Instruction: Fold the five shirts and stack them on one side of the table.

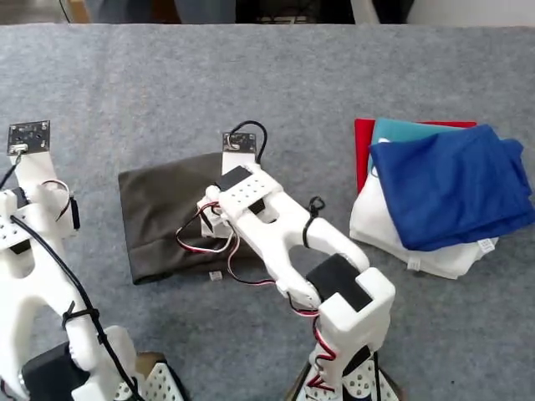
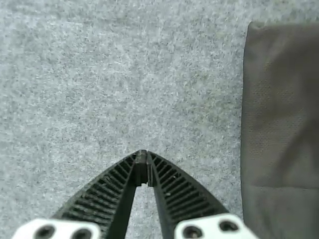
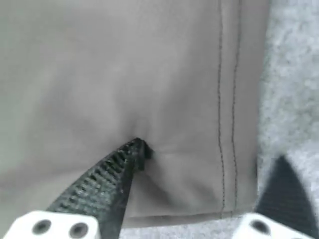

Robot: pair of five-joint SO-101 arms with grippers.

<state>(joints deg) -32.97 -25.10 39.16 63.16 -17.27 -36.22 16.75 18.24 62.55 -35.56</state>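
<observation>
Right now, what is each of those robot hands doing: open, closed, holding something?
Left hand: closed, holding nothing, above the table.
Right hand: open, one finger touching the dark shirt, not gripping it.

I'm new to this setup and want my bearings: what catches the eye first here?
At the right side of the table, a blue shirt lies on a white shirt, with a teal shirt and a red shirt peeking out behind. In the middle lies a folded dark grey shirt, the right gripper open at its stitched edge; the left gripper is shut over bare table.
</observation>
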